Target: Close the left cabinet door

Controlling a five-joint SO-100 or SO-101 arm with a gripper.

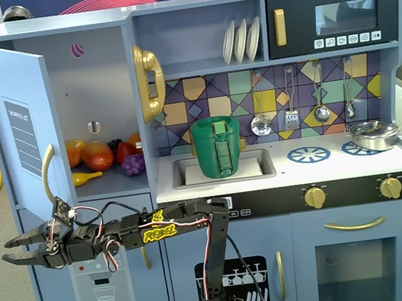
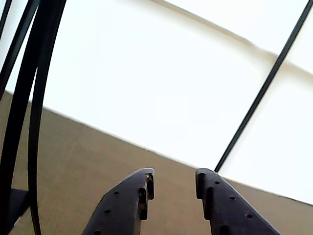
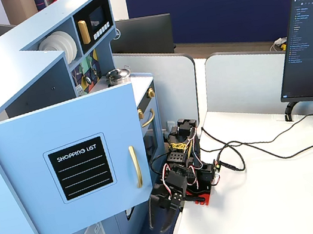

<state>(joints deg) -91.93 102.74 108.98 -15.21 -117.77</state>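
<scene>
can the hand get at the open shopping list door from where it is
Probably yes: the hand is open, just below the left cabinet door and its gold handle, with nothing visible between them.

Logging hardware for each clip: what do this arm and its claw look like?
A black plastic arm with a yellow graffiti-style label on its forearm. Loose red, white and black wires loop along the joints. The claw has two dark tapered fingers dotted with small holes; a small circuit board sits on the wrist. The base shows red parts in a fixed view.
</scene>
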